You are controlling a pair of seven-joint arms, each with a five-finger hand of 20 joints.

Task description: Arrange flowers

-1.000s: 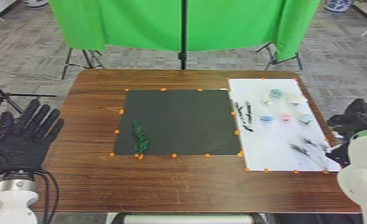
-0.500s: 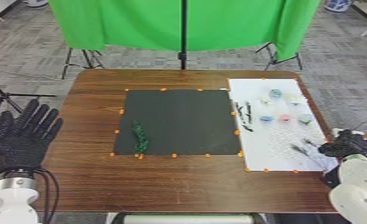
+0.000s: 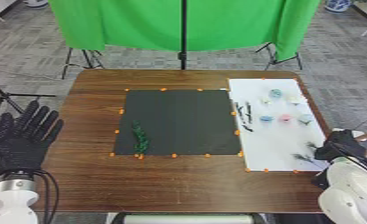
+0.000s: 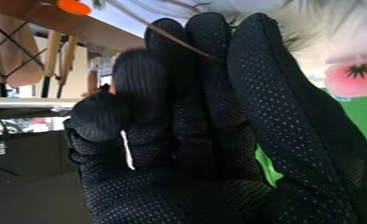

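- My right hand [image 4: 188, 145] is at the near right edge of the white sheet, palm in sight, fingers mostly closed and curled, the thumb close in to them. I judge it to be picking, since it is closing down at the surface.
- A thin stem [image 4: 179, 42] crosses in front of my fingers; whether it touches the glove I cannot tell. Closing carelessly could bend it or push it aside.
- Feathery sprigs [image 3: 304, 157] lie just beside this hand on the sheet, handy for a short reach; one of them seems the likely pick.
- My left hand [image 3: 24, 140] is open and flat-fingered beyond the table's left side, holding nothing, which leaves the work area free.
- The green sprig [image 3: 139, 141] lies lengthwise on the left part of the black mat [image 3: 184, 115], probably as the first piece of the arrangement, with room left beside it.
- On the white sheet [image 3: 268, 145], apparently the supply area, dark twigs [image 3: 249, 112] lie along the side next to the mat.
- Beside them sit a blue flower [image 3: 266, 118] and a pink flower [image 3: 285, 118], spaced apart, I think so each can be taken singly.
- Farther up, more pale blooms [image 3: 294, 100] wait, likely for later.
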